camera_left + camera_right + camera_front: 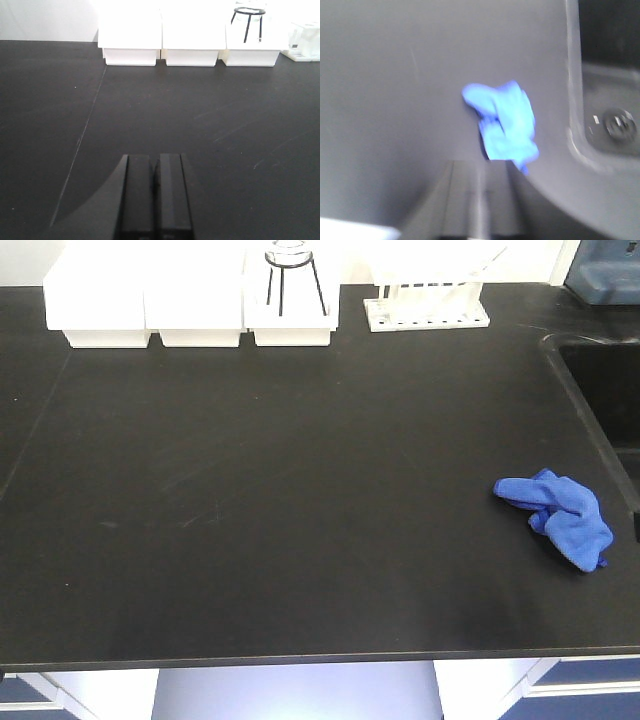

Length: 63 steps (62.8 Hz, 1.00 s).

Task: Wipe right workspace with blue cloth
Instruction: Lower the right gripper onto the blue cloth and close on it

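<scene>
The blue cloth (pixel 557 515) lies crumpled on a black benchtop (pixel 300 490), near its right side and close to the sink edge. In the right wrist view the blue cloth (pixel 502 125) sits just ahead of my right gripper (pixel 479 165) and slightly to its right; the picture is blurred, and the fingers look shut and empty, above the surface. My left gripper (pixel 154 157) is shut on nothing, over bare benchtop far from the cloth. Neither gripper shows in the front view. The right workspace is in view.
Three white bins (pixel 195 300) line the back edge, one holding a black wire stand (pixel 290 280). A white rack (pixel 425 300) stands beside them. A sink (pixel 605 390) with a drain (pixel 619 124) is sunk at the right. A seam (pixel 85 135) crosses the benchtop's left.
</scene>
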Tool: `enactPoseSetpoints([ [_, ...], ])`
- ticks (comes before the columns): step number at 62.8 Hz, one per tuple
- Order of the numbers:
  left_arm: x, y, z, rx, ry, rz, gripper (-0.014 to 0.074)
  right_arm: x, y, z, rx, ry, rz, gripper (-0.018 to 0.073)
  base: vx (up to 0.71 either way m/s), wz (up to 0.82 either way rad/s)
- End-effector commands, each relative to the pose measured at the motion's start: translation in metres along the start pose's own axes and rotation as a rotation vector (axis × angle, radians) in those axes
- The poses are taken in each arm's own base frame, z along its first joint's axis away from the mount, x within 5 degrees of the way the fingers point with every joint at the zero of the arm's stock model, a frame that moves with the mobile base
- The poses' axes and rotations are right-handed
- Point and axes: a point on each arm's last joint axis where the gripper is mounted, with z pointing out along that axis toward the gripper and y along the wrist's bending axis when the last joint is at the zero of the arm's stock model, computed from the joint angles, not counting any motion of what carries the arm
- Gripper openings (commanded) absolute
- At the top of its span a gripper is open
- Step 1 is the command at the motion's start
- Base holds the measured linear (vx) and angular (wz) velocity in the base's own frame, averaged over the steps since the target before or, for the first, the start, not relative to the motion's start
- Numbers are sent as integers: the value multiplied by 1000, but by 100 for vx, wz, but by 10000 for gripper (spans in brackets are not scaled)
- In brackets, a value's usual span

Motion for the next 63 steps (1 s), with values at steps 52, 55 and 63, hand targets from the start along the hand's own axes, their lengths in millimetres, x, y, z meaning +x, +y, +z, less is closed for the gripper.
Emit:
enactPoseSetpoints([
  [52, 2, -1, 1, 21, -63, -6, -6, -27, -13, 174, 88, 226, 123, 569, 0, 0],
  [55, 2, -1, 1, 21, -63, -6, -6, -24, -14, 187, 85, 234, 127, 569, 0, 0],
  [63, 2, -1, 1, 21, -63, -6, -6, -20, -20, 208, 85, 234, 139, 567, 0, 0],
])
